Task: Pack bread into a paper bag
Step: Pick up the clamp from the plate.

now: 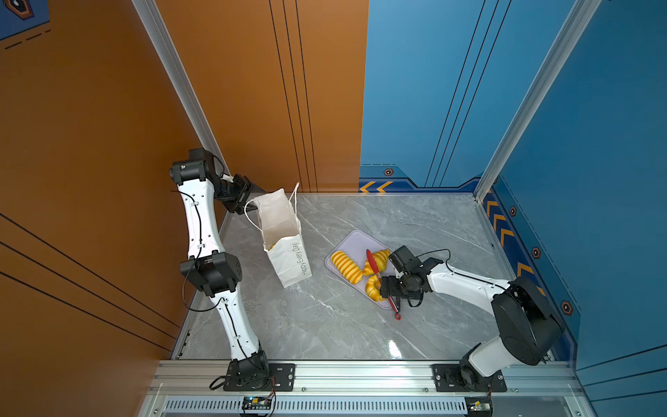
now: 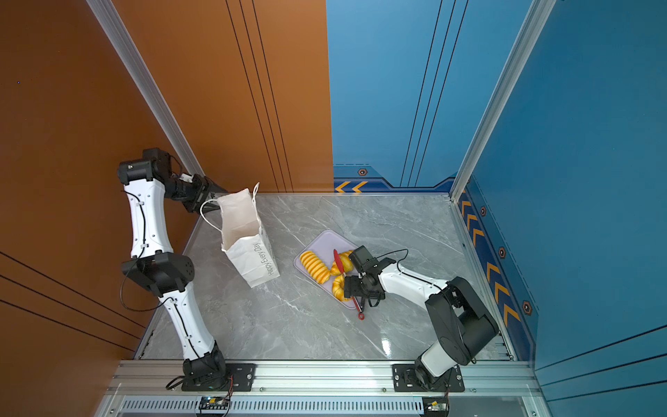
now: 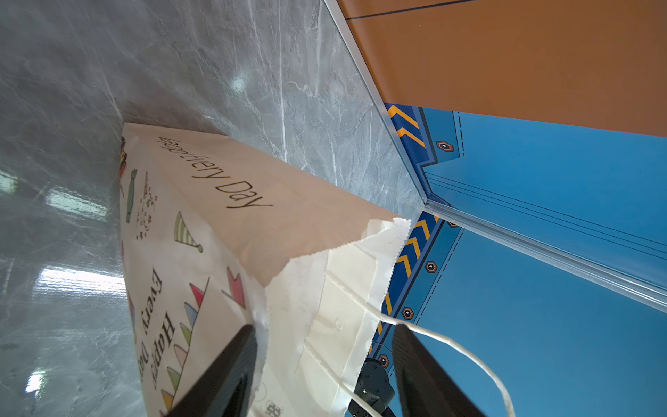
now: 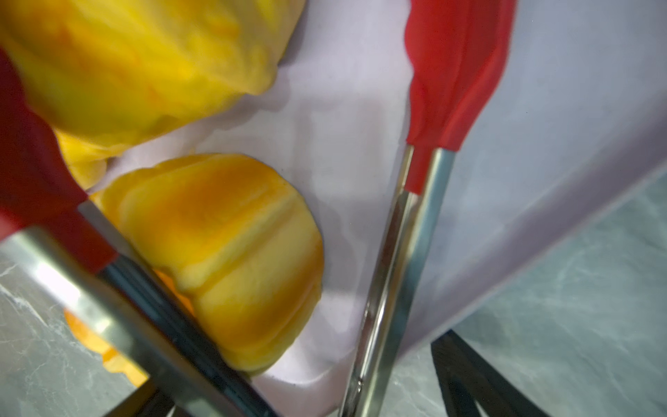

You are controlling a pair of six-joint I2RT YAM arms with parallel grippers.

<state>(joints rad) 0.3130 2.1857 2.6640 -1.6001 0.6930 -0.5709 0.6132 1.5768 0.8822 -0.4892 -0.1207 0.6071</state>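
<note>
Paper bag (image 1: 288, 260) reads "Happy Every Day"; left claw (image 3: 323, 328), arm folded high, gapes astride its rim; right claw (image 1: 389, 290), low, grips tongs (image 1: 371, 261).

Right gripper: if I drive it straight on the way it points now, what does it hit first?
Most likely the small ring cake on the lilac tray. In the wrist view it sits ahead of the right gripper, between the open arms of the red tongs it holds. Depth is unclear.

paper bag (image 2: 249, 249): upright | right end effector (image 2: 355, 290): gripping red tongs (image 2: 338, 260) over lilac tray (image 2: 321, 240)
</note>
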